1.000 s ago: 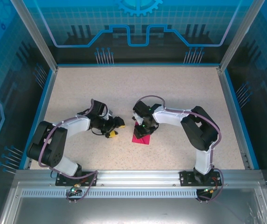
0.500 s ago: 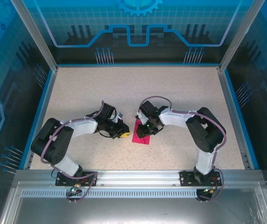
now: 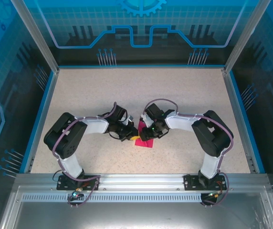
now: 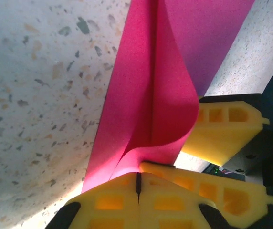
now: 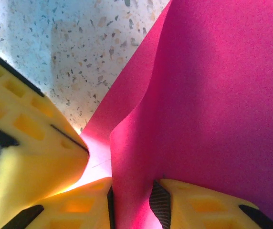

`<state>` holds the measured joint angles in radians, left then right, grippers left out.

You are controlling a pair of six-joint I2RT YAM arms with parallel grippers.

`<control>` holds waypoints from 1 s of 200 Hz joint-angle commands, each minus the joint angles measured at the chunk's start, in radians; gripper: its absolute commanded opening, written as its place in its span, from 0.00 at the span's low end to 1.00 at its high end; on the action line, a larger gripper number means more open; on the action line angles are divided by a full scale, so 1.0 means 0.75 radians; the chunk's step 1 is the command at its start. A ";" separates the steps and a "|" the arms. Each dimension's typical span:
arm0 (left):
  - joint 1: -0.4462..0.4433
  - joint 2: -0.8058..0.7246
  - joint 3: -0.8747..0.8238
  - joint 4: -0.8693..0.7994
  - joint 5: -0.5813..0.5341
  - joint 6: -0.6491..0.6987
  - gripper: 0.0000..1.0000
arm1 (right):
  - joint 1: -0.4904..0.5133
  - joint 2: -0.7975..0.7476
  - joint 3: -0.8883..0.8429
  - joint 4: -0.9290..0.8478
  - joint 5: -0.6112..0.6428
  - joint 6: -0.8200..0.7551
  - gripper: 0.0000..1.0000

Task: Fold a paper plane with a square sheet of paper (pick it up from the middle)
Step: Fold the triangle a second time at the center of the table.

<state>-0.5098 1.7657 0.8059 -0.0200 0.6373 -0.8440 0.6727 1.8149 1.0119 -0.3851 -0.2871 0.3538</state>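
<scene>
The square sheet of paper (image 3: 145,142) is magenta-pink and lies partly folded on the speckled table, between the two grippers. My right gripper (image 3: 148,135) is low over it. In the right wrist view a raised fold of the sheet (image 5: 213,95) stands loosely between the right gripper (image 5: 131,205) pads. My left gripper (image 3: 132,132) is shut, its closed tips (image 4: 137,174) against the sheet's near edge where a flap (image 4: 146,86) curls up. The right arm's yellow fingers (image 4: 222,129) sit just beyond that flap.
The table (image 3: 127,90) is bordered by a blue rim (image 3: 43,109) and transparent side walls. A metal rail (image 3: 136,183) carrying both arm bases runs along the near edge. Both arms reach inward and meet at the table's middle.
The left gripper closed and swung right, from well left of the sheet up to its edge. The right gripper barely moved and stayed on the sheet.
</scene>
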 commanded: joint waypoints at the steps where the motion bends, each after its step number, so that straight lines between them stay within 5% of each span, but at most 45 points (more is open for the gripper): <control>1: -0.014 0.056 0.029 -0.013 -0.019 -0.008 0.01 | -0.035 -0.003 -0.053 -0.017 0.074 -0.008 0.34; 143: -0.016 0.070 0.038 -0.088 -0.077 0.045 0.00 | -0.153 -0.242 -0.149 0.124 0.003 0.154 0.51; 200: -0.019 0.072 0.040 -0.097 -0.079 0.047 0.00 | -0.166 -0.334 -0.165 0.207 -0.111 0.189 0.69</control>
<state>-0.5156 1.8076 0.8234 -0.0441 0.6144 -0.8318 0.5655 1.6169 0.8932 -0.2771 -0.3019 0.4793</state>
